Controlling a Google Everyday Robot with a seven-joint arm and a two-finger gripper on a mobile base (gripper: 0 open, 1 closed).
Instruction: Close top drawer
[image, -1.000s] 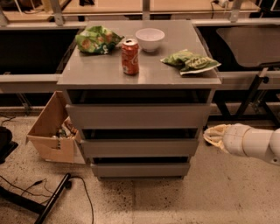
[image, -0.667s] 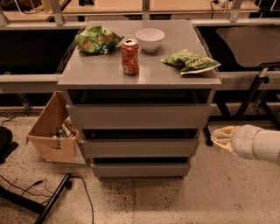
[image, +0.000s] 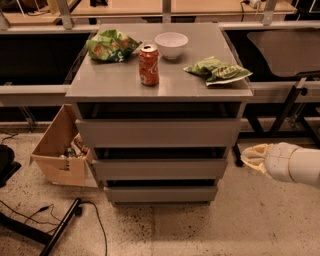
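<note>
The top drawer is a wide grey flat front panel just under the cabinet top. It stands out a little further than the two shorter drawer fronts below it, with a dark gap above it. My gripper is at the right edge of the view, low beside the cabinet's right side, level with the middle drawer. It is pale, points left, and stands apart from the cabinet.
On the cabinet top stand a red soda can, a white bowl and two green chip bags. An open cardboard box sits on the floor at left. Cables and a black bar lie front left.
My gripper has drifted slightly to the right, away from the cabinet side. The drawers and the items on top have not moved.
</note>
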